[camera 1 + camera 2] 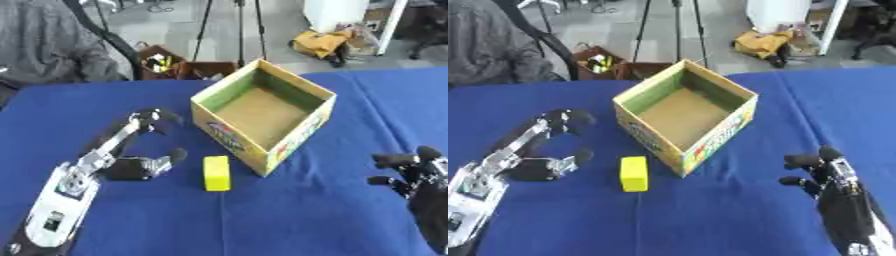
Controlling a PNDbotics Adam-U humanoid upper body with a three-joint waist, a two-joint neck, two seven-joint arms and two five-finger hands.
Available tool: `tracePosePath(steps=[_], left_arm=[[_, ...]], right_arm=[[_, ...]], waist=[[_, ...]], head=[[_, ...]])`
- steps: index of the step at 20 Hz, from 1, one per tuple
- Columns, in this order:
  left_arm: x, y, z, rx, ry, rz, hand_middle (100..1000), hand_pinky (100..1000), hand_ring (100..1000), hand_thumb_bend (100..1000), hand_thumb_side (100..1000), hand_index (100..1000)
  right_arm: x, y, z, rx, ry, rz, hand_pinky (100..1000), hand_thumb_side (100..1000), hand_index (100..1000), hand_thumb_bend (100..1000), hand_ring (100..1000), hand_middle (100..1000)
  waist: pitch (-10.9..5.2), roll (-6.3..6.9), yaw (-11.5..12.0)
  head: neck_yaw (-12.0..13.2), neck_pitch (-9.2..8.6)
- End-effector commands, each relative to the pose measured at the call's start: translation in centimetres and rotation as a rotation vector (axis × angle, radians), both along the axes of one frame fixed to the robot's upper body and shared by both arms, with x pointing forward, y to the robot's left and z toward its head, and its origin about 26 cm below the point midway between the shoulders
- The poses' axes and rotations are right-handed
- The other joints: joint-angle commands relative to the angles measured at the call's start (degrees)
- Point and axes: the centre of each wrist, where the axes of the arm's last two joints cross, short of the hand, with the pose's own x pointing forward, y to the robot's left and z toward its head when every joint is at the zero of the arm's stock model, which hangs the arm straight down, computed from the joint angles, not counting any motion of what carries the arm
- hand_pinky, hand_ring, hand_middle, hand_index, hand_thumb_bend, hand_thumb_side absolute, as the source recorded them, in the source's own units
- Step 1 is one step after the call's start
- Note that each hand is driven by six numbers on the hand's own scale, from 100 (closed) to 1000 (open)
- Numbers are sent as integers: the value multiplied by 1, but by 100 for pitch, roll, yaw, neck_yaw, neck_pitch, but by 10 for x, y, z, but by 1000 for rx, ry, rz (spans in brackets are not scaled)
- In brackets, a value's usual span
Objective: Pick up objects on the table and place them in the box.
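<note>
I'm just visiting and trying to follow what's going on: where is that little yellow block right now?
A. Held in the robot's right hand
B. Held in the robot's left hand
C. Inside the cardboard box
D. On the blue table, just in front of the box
D: the yellow block lies on the blue table beside the box, whose inside shows nothing in it; the left hand and right hand are both open, holding nothing.

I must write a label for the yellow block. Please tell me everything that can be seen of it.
The yellow block is a small, plain, box-shaped piece with flat faces, smooth-looking and without markings. It lies flat on the blue table, its long side running away from the robot. It sits just in front of the open cardboard box, apart from it. The left robot hand is open beside it, not touching.
</note>
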Motion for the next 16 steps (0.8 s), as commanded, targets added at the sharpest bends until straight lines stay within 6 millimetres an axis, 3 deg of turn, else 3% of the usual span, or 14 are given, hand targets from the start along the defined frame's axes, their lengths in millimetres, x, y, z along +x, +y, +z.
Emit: tracePosePath(steps=[1,6,16], left_arm=[[7,-8,7,77,-6,4,778,809,915,435,422,830],[16,-27,-1,136,6,30,775,808,906,460,433,832],[20,-45,-12,243,-54,77,770,809,892,463,427,833]], right_arm=[[0,-1,7,-15,-23,7,645,939,656,100,877,575],[0,0,7,-15,-23,10,645,940,656,100,878,575],[0,0,6,-15,-21,13,646,941,657,100,878,574]], waist=[[-81,-31,-18],[-80,-32,-62],[-89,-23,-90]], head=[[40,-33],[63,-37],[79,-36]])
